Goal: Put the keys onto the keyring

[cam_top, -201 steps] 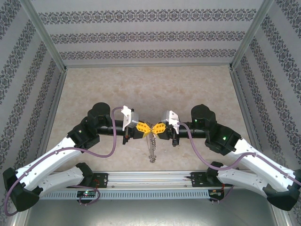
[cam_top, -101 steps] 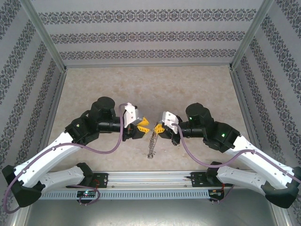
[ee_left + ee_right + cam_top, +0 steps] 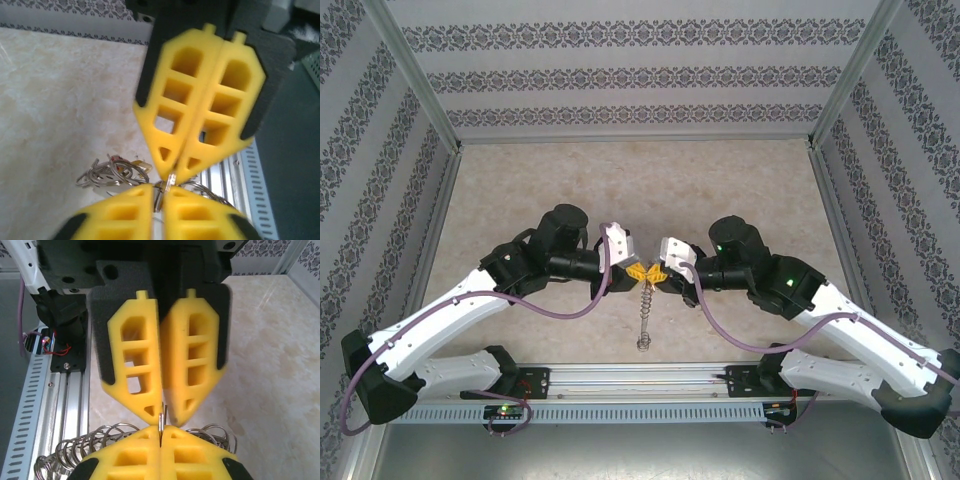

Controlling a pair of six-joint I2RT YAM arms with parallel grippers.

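Desk (image 3: 520, 190) is seen as a beige marbled top w/ patterned walls round it and a metal rail (image 3: 640, 378) along the near edge. Both arms are angled in toward the middle, and the claws are set tip to tip over the near-centre of the desk: left claw (image 3: 637, 271), right claw (image 3: 656, 272).

From the left wrist cam, the left claw (image 3: 159, 191) is seen at the bottom w/ its yellow fingers slightly apart, and the right claw (image 3: 172, 172) is seen facing it from above, fully closed. Same thing is shown mirrored on the right wrist cam: right claw (image 3: 161, 432) below, left claw (image 3: 162, 414) above, tips nearly touching.

A thin silvery bit of the keyring (image 3: 644, 315) is pinched in the right claw right where the tips meet. In the top view the rest of it is seen as a floppy chain of loops running from the claws toward the rail. On the wrist cams a bundle of loops (image 3: 112, 174) (image 3: 90, 447) is seen behind the tips.

The keys can't rly be told apart from the loops, too small and tangled.
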